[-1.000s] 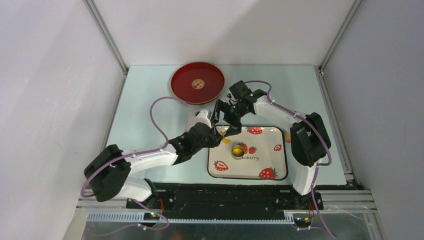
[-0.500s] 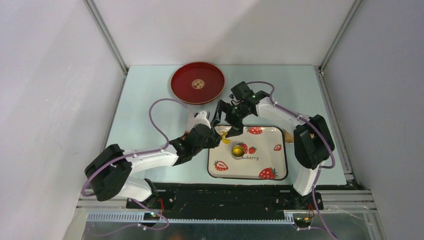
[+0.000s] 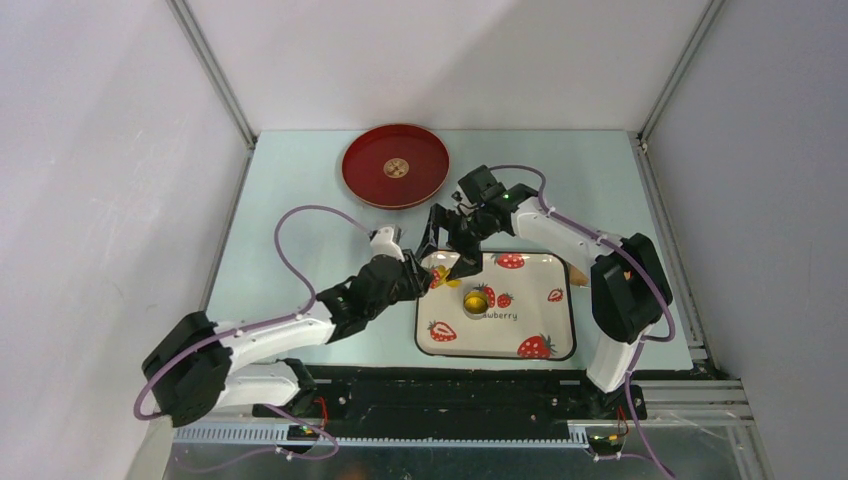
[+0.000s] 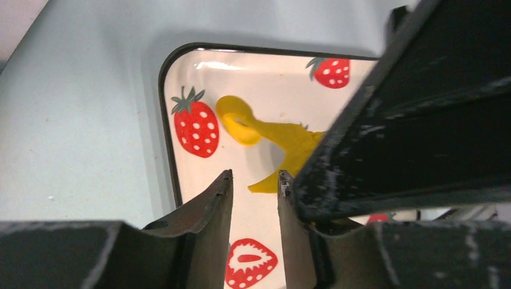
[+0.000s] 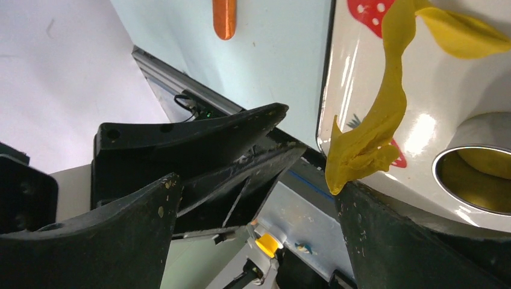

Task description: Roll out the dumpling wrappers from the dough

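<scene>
The dough (image 4: 283, 141) is a thin, irregular yellow strip on the top-left corner of the strawberry tray (image 3: 495, 355). One end of the dough (image 5: 361, 150) is lifted and clings to the tip of one finger of my right gripper (image 5: 256, 183), which stands wide open over that corner. My left gripper (image 4: 254, 174) hovers low just short of the strip, its jaws a little apart with nothing between them. A metal ring cutter (image 3: 476, 300) stands mid-tray with yellow dough inside. I see no free dumpling wrappers.
A red round plate (image 3: 395, 165) lies at the back left of the table. An orange stick (image 5: 224, 18) lies on the table beside the tray's left side. The two grippers crowd each other at the tray rim (image 4: 170, 150).
The left arm's elbow swung left and toward the near edge, and its jaws parted slightly. The right gripper barely moved and stayed wide open.
</scene>
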